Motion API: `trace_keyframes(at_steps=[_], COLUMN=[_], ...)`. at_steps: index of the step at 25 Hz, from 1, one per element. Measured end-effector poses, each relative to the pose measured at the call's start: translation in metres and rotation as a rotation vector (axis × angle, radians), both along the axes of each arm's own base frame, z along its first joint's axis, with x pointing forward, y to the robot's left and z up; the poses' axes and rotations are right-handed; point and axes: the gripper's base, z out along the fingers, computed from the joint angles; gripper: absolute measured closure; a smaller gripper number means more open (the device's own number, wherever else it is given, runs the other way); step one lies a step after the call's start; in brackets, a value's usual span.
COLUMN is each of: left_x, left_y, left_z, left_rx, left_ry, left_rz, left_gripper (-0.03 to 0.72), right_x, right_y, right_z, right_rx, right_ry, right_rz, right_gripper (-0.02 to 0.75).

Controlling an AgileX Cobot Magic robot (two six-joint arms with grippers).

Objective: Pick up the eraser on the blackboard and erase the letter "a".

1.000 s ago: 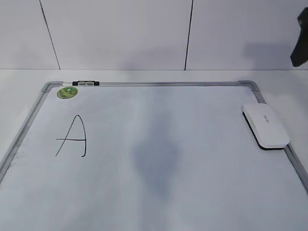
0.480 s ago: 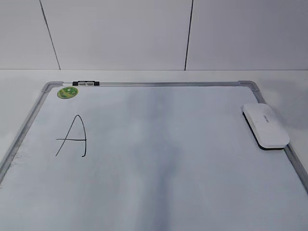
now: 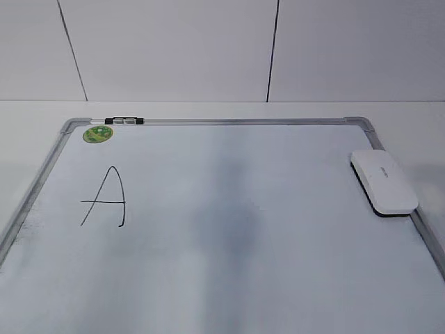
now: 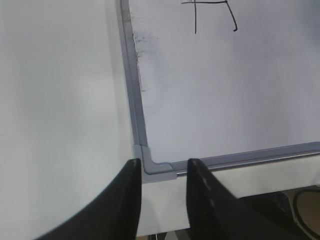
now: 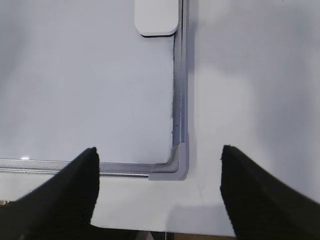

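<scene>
The white eraser (image 3: 384,182) lies on the right edge of the blackboard (image 3: 278,167), against the grey frame. Its near end shows at the top of the right wrist view (image 5: 156,17). A capital "A" (image 3: 106,198) in black marker is on the board's left part; its lower strokes show in the left wrist view (image 4: 215,15). No small lowercase "a" is in view. My left gripper (image 4: 164,162) is open and empty over the board's near left corner (image 4: 150,162). My right gripper (image 5: 160,150) is wide open and empty over the near right corner (image 5: 177,167). Neither gripper shows in the exterior view.
A round green sticker (image 3: 97,133) and a small black-and-clear clip (image 3: 125,121) sit at the board's far left corner. A white panelled wall (image 3: 222,49) stands behind the table. The table's front edge runs just below both grippers (image 5: 165,220).
A dark part of the right arm at the upper right edge of the exterior view one second ago has left the view. The shadow on the board has shifted. Eraser and board have not moved.
</scene>
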Motion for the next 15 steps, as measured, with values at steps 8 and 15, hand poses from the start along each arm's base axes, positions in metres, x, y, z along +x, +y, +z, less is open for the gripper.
trace_keyframes(at_steps=[8,15], left_x=[-0.057,-0.089], left_y=[0.003,0.005], left_z=[-0.02,-0.036], left_rx=[0.0,-0.005], left_ry=[-0.194,-0.384], left_rz=[0.003,0.007], left_gripper=[0.454,0.454], right_x=[-0.036,-0.056], right_y=[-0.003,-0.008], right_z=[-0.023,-0.041], right_rx=[-0.005,-0.052], right_ry=[-0.152,-0.222], right_rz=[0.014,0.013], right_gripper=[0.164,0.164])
